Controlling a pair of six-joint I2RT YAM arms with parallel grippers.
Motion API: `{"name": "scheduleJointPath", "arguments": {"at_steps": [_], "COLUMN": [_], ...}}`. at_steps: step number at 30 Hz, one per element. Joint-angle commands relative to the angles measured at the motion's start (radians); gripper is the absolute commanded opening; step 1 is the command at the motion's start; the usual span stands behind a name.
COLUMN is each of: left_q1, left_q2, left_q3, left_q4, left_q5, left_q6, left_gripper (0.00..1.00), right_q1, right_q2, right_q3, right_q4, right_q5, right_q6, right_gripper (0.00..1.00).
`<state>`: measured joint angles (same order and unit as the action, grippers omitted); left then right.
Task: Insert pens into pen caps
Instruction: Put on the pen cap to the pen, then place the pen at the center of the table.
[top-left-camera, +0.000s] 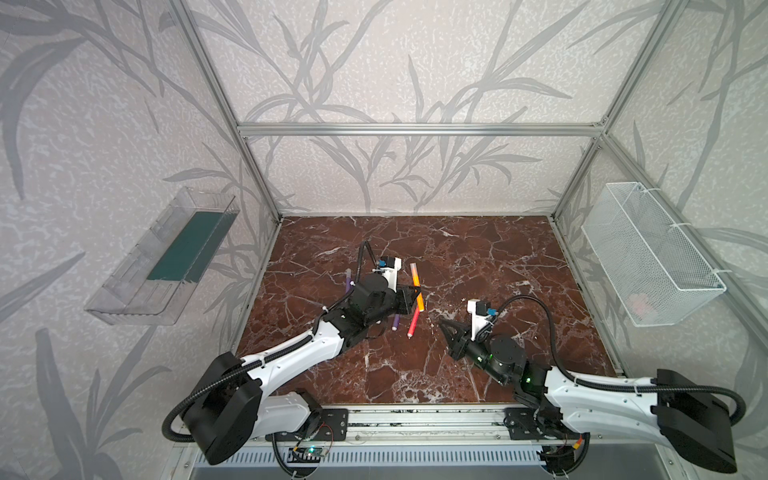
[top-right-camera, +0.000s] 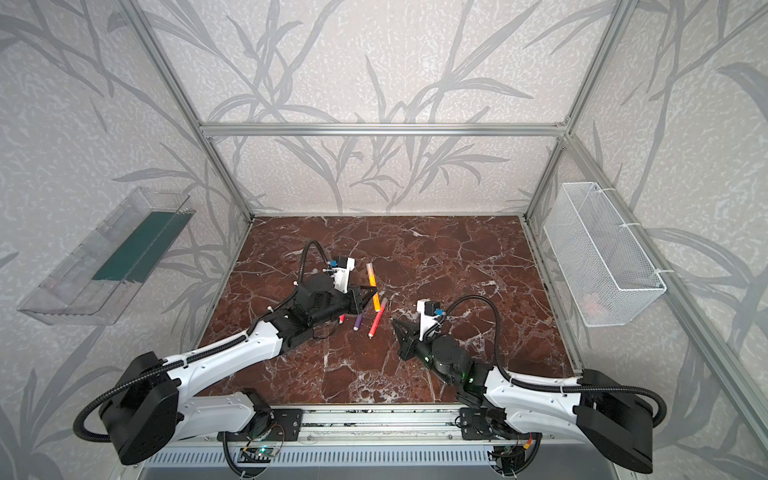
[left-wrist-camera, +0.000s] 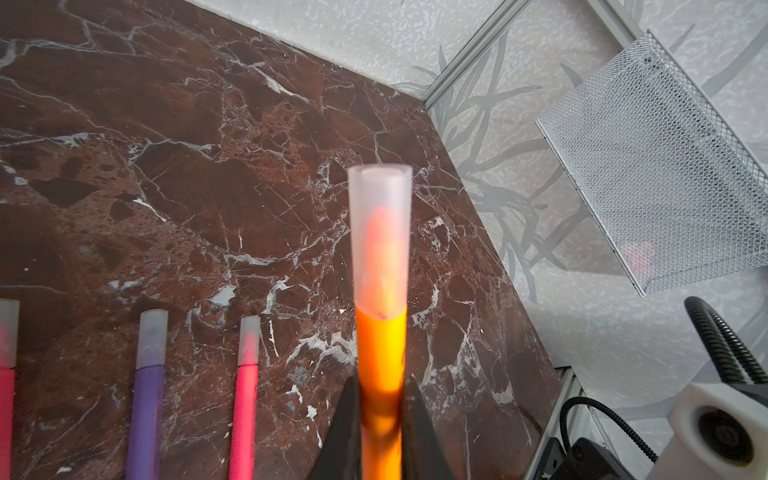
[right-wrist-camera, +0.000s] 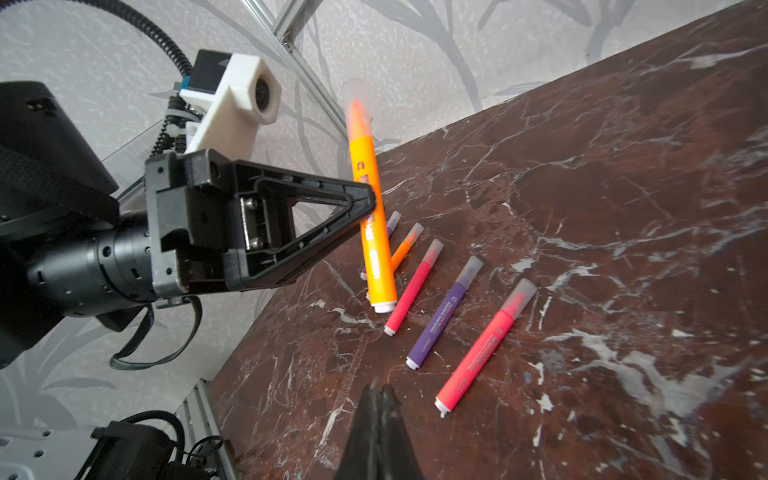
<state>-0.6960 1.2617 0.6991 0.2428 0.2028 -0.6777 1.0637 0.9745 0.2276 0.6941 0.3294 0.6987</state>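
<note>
My left gripper (left-wrist-camera: 381, 380) is shut on an orange pen (left-wrist-camera: 380, 353), and a translucent pen cap (left-wrist-camera: 380, 232) sits over its tip. The right wrist view shows this pen (right-wrist-camera: 372, 232) held steeply tilted over the marble table, with the left gripper (right-wrist-camera: 370, 199) gripping its middle. In both top views it lies at mid-table (top-left-camera: 417, 286) (top-right-camera: 372, 286). Several capped pens lie side by side on the table: pink (right-wrist-camera: 409, 291), purple (right-wrist-camera: 444, 316), pink-red (right-wrist-camera: 484, 349) and another orange (right-wrist-camera: 405, 247). My right gripper (right-wrist-camera: 380, 388) (top-left-camera: 442, 322) is shut and empty, to the right of the pens.
A white mesh basket (top-left-camera: 652, 253) hangs on the right wall. A clear plastic tray (top-left-camera: 166, 257) hangs on the left wall. The left arm covers part of a purple pen (top-left-camera: 348, 282). Metal frame posts stand at the table's (top-left-camera: 498, 257) corners.
</note>
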Motion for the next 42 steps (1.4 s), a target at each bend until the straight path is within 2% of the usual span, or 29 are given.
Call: {"name": "scheduleJointPath", "arguments": {"at_steps": [1,4,9,12,17,26,31,33,34,36,40,42], "left_q1": [-0.009,-0.043,-0.171,-0.196,-0.197,-0.198,-0.201,-0.203,-0.203,-0.203,-0.203,-0.202], "left_q2": [0.036,0.099,0.267,0.381,0.515,0.638,0.651,0.644,0.638,0.621,0.544,0.474], "left_q3": [0.054,0.117,0.242,0.311,0.35,0.391,0.374,0.37,0.37,0.367,0.358,0.351], "left_q4": [-0.081,-0.199,-0.355,-0.413,-0.387,-0.405,-0.405,-0.402,-0.402,-0.396,-0.412,-0.43], "left_q5": [-0.025,-0.075,-0.215,-0.193,-0.193,-0.218,-0.211,-0.203,-0.199,-0.187,-0.205,-0.228], "left_q6": [0.039,0.07,0.126,0.122,0.107,0.087,0.081,0.082,0.085,0.096,0.13,0.15], "left_gripper": [0.0,0.0,0.0,0.0,0.0,0.0,0.0,0.0,0.05,0.22,0.57,0.65], "right_q1": [0.0,-0.032,-0.178,-0.218,-0.234,-0.274,-0.291,-0.299,-0.306,-0.321,-0.356,-0.367], "right_q2": [-0.062,-0.093,-0.081,-0.069,-0.088,-0.102,-0.122,-0.136,-0.143,-0.161,-0.194,-0.2], "right_q3": [0.042,0.089,0.138,0.151,0.144,0.134,0.13,0.13,0.133,0.143,0.216,0.256], "right_q4": [-0.194,-0.388,-0.547,-0.584,-0.616,-0.652,-0.666,-0.678,-0.685,-0.709,-0.828,-0.864], "right_q5": [0.153,0.273,0.227,0.222,0.263,0.257,0.254,0.252,0.249,0.244,0.275,0.313], "right_q6": [-0.016,0.024,0.058,0.058,0.051,0.056,0.057,0.057,0.055,0.051,0.04,0.019], "right_gripper": [0.12,0.23,0.37,0.48,0.66,0.77,0.81,0.87,0.92,0.95,0.96,0.96]}}
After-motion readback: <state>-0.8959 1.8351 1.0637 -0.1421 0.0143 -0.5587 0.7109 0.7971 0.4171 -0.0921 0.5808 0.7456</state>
